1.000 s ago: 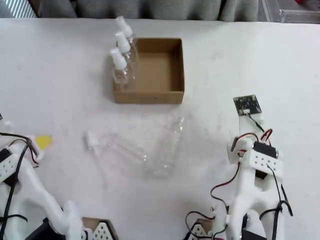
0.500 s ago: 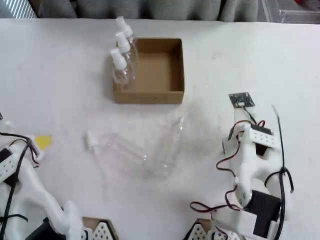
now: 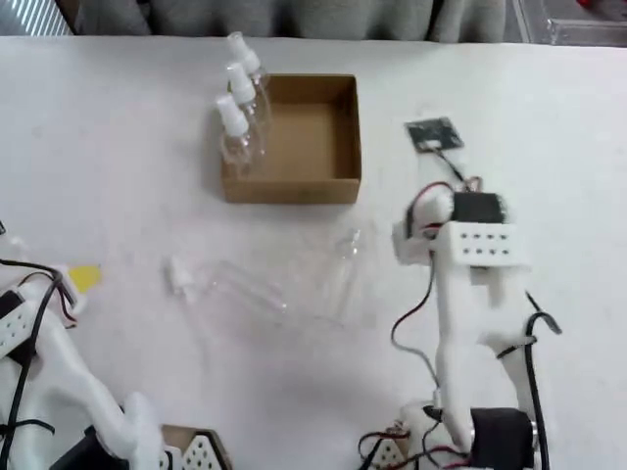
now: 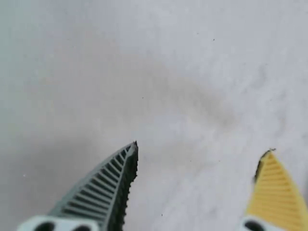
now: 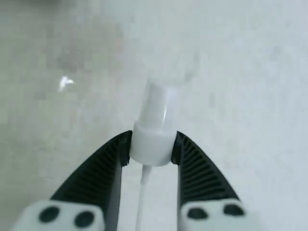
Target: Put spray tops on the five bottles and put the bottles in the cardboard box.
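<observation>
The left gripper (image 4: pixel 201 149) hangs released over bare table (image 4: pixel 144 57), idle. Three capped bottles (image 3: pixel 240 117) stand at the cardboard box's (image 3: pixel 333 127) left wall. A fourth bottle, uncapped (image 3: pixel 230 286), lies beside another uncapped bottle (image 3: pixel 340 279), whose open neck likely awaits the spray top (image 5: pixel 153 110) clenched in the right gripper (image 5: pixel 151 137).

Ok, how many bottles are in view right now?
5. Three bottles stand in a row at the cardboard box's left wall; two lie on the table nearer the arms, both open-necked. None looks hidden.
</observation>
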